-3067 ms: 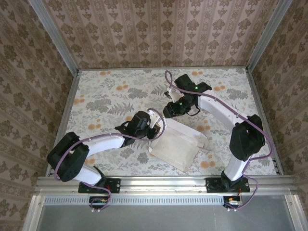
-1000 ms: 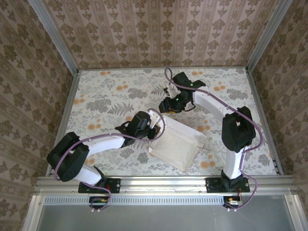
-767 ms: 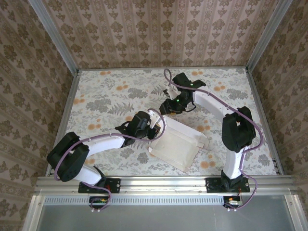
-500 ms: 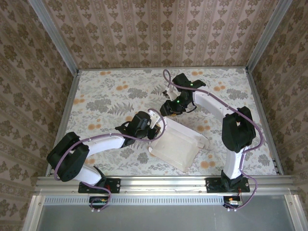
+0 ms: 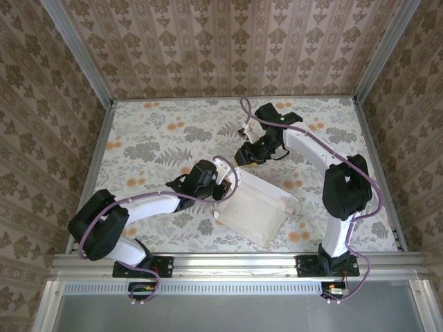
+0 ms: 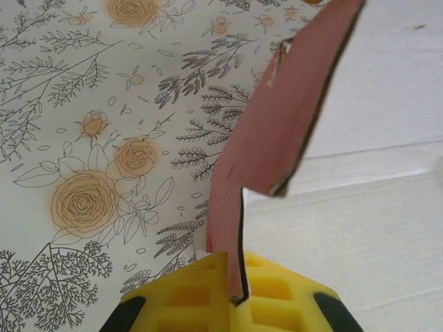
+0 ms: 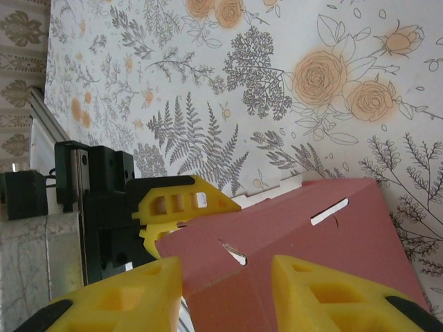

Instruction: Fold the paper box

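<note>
On the flowered table, a little right of the middle and between my two arms, lies the paper box, spread nearly flat with its pale whitish face up and one corner pointing toward my bases. My left gripper sits at the box's left edge, and its jaws are pressed together on a pink flap of that edge. From the left wrist camera I see the thin card pinched in the slit between my yellow pads, rising from them and bending over toward the pale panel on the right. The flowered cloth is on the left of the flap. My right gripper hangs over the far corner of the box, just beyond my left one and apart from it. Its jaws stand part open, with a clear gap between the two yellow fingers. Through that gap the right wrist camera shows the pink outer face of a raised panel with a short slot cut in it and a notched edge. I cannot tell whether my right fingertips touch that panel, and nothing is clamped between them. Past the panel, one yellow pad of my left gripper shows, closed on the card's edge.
</note>
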